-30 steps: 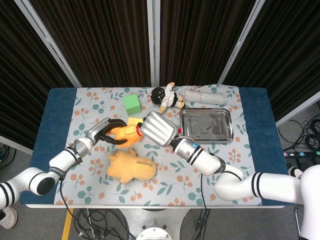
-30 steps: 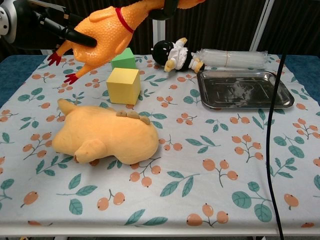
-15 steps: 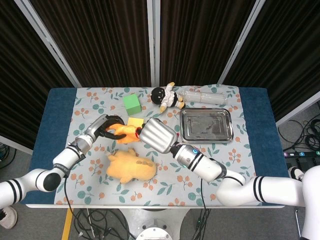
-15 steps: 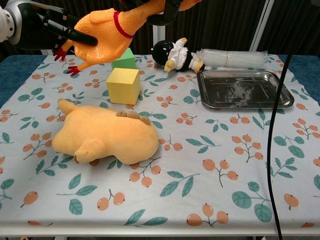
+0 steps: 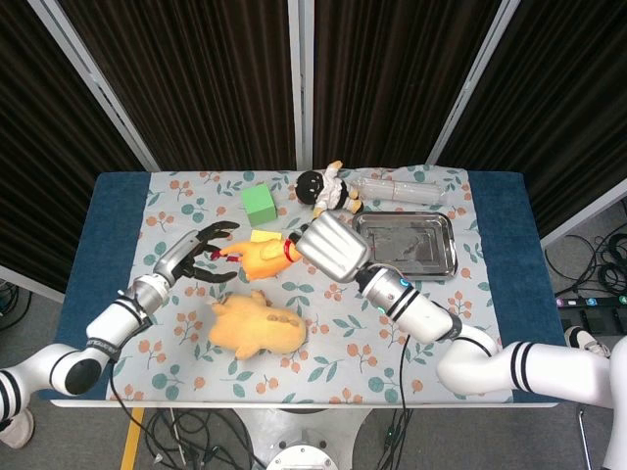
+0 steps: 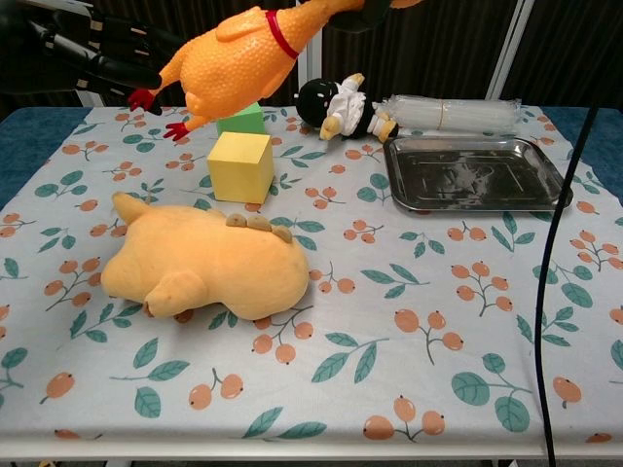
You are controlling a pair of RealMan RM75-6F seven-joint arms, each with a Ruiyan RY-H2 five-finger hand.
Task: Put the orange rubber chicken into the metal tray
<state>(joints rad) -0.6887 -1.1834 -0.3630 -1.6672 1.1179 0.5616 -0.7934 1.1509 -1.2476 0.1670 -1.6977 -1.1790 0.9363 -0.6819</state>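
The orange rubber chicken (image 5: 260,257) hangs in the air above the yellow cube, neck end held by my right hand (image 5: 333,245). In the chest view the chicken (image 6: 234,63) tilts with its red feet low at the left, and only the edge of the right hand (image 6: 362,10) shows at the top. My left hand (image 5: 196,255) is open, fingers spread, around the chicken's feet; it also shows as the left hand (image 6: 92,53) at the upper left. The metal tray (image 5: 416,250) (image 6: 477,175) lies to the right with nothing in it.
A yellow plush toy (image 5: 257,326) (image 6: 204,263) lies in the front middle. A yellow cube (image 6: 239,165) and green cube (image 5: 259,205) stand behind it. A black-and-white doll (image 5: 328,188) and a bundle of clear plastic sleeves (image 5: 397,186) lie behind the tray.
My left hand has let go of the chicken and drawn back to the left. The right hand has carried the chicken to the right.
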